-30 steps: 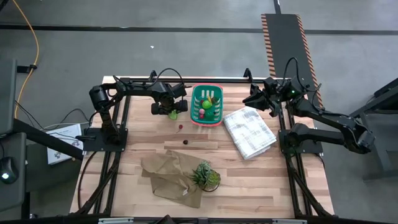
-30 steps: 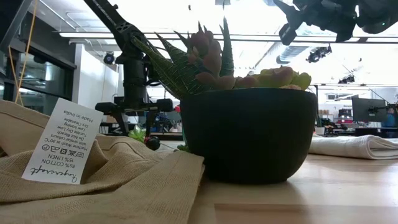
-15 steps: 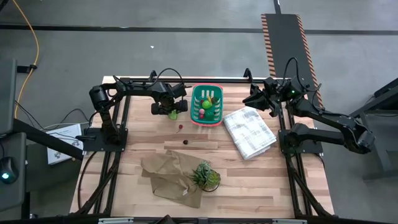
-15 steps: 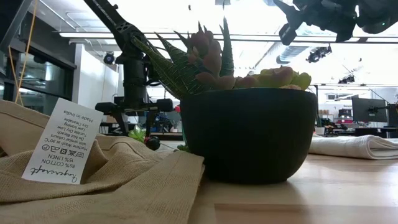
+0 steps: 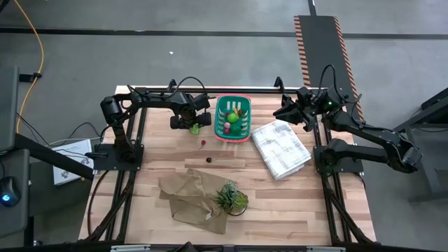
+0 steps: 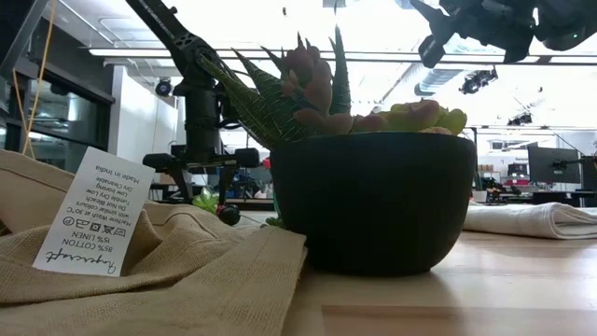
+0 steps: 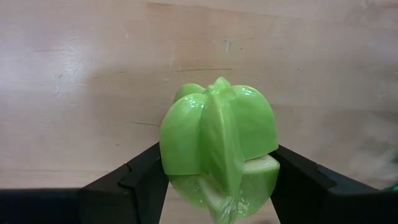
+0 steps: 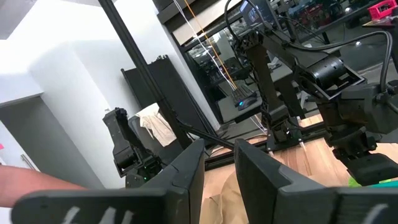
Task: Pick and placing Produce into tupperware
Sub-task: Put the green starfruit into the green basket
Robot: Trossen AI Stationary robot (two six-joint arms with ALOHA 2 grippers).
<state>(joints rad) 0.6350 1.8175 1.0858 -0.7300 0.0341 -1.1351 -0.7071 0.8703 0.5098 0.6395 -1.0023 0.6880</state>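
Note:
My left gripper is low over the table's far part, just left of the teal basket, and is shut on a light green ribbed toy fruit. The basket stands on the table and holds green, yellow and red pieces. Two small red balls lie on the wood nearer than my left gripper. My right gripper hangs raised near the far right corner, its fingers a narrow gap apart and holding nothing. My left gripper pinches the light green fruit between its two fingers, one on each side of its ribbed body. The fingers come from above, pointing down at the table. Whether the fruit's underside rests on the wood cannot be told.
A white checked folded cloth lies right of the basket. A crumpled brown cloth with a spiky potted plant beside it takes up the near middle and fills the low view. Bare wood lies between them and the basket.

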